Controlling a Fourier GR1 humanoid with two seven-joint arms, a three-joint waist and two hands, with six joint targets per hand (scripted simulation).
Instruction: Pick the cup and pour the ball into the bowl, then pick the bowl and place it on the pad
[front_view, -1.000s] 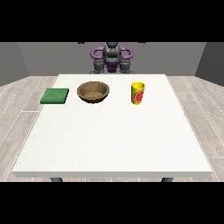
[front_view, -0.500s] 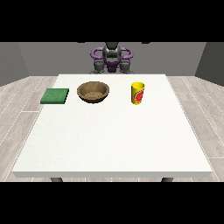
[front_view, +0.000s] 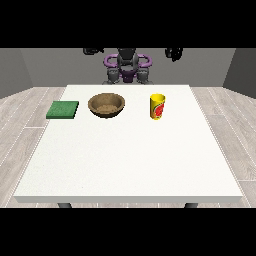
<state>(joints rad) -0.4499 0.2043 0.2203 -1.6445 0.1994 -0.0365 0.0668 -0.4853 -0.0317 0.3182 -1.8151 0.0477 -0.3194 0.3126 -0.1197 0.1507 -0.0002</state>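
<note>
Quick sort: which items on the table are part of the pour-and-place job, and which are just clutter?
Part of the job:
- yellow cup, upright, toward the view's right; no ball is visible from here
- brown bowl, near the middle
- green pad, toward the view's left

Just lying about:
- nothing else lies on the white table

pad (front_view: 63, 109) left, bowl (front_view: 106, 105) middle, cup (front_view: 157, 106) right
</note>
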